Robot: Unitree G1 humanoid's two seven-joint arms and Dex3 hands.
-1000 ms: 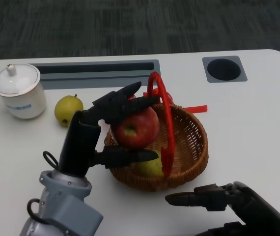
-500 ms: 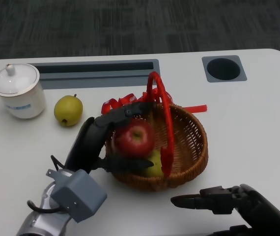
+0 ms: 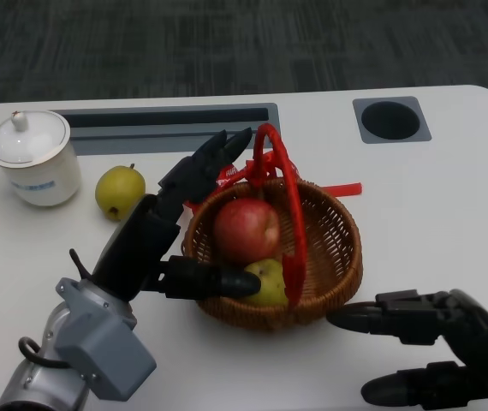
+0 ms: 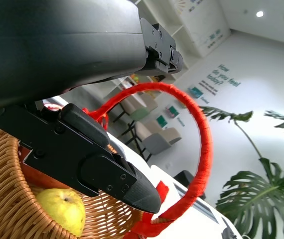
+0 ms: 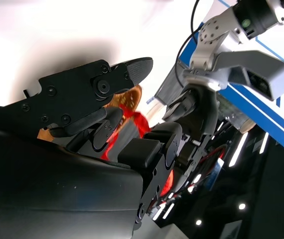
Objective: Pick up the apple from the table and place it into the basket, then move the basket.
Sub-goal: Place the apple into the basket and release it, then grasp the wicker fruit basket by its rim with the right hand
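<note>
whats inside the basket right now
The basket holds a red apple and, beside it, a yellow-green fruit partly covered by the left hand. The basket floor beneath them is hidden.

Head view down over the table; both wrist views close, sharing the basket (image 3: 334, 257).

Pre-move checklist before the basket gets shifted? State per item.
1. Red apple inside the basket: ok.
2. Left hand off the apple, fingers apart: ok.
3. Left hand out of the basket: not ok, one finger lies over the near rim beside the green fruit.
4. Red handle upright and free: ok; the left hand's upper fingers are close beside it.
5. Right hand holding nothing, near the basket's front: ok.
6. Pear and lidded cup apart from the basket: ok.
</note>
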